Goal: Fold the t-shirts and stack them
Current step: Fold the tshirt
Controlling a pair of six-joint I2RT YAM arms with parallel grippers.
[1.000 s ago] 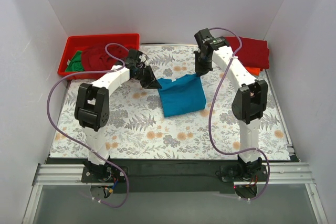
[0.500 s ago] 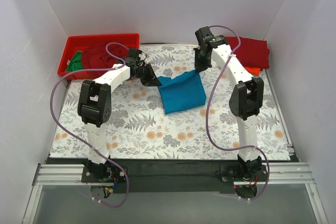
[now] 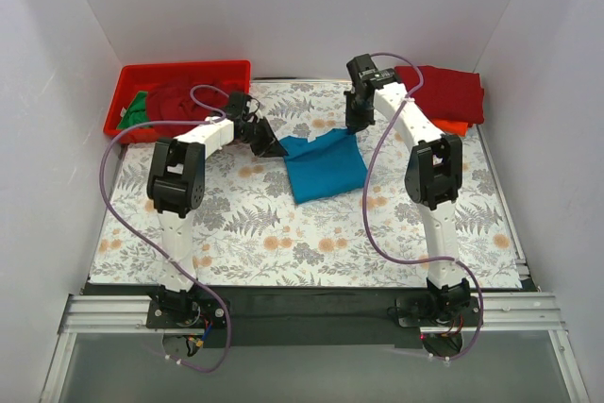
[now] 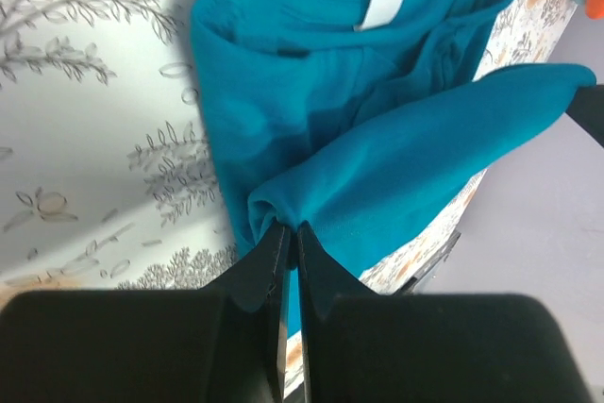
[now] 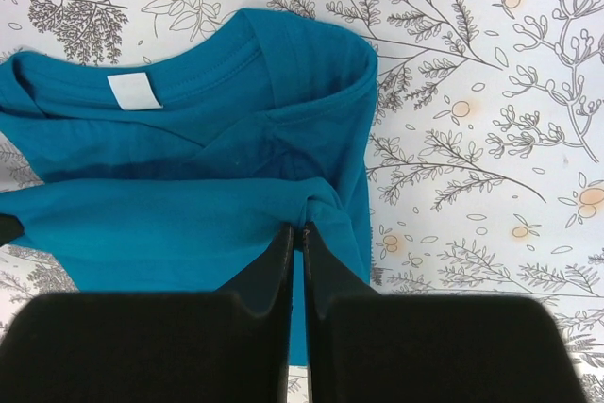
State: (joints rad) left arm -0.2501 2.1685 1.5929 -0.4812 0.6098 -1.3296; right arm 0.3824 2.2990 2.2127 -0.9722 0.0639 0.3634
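1. Far left, back corner: the red tray (image 3: 189, 65) holds a green shirt (image 3: 137, 112) at its left end and a crumpled dark red shirt (image 3: 179, 101) beside it.

2. My left gripper (image 3: 279, 149) reaches across the floral mat (image 3: 283, 233) to the left hem corner of the teal shirt (image 3: 326, 172). In the left wrist view, this gripper (image 4: 291, 233) is clenched on a bunched fold of the teal shirt (image 4: 377, 167). The two fingers are pressed almost together, with only cloth between them.

3. Centre: the teal shirt lies on the mat between my two arms. Its hem end is held up and being folded over towards the collar (the collar with its white label (image 4: 382, 2) faces up underneath that raised fold). The near part rests flat on the mat.

4. My right gripper (image 3: 354, 126) is at the right hem corner of the same shirt. In the right wrist view, this gripper (image 5: 297, 230) is clamped on a gather of the teal shirt (image 5: 189, 167). The label (image 5: 134, 91) is visible farther in, at the neckline.

5. Far right, back corner: a folded dark red shirt (image 3: 453, 92) lies on top of an orange shirt (image 3: 455, 126), of which only an edge is visible.
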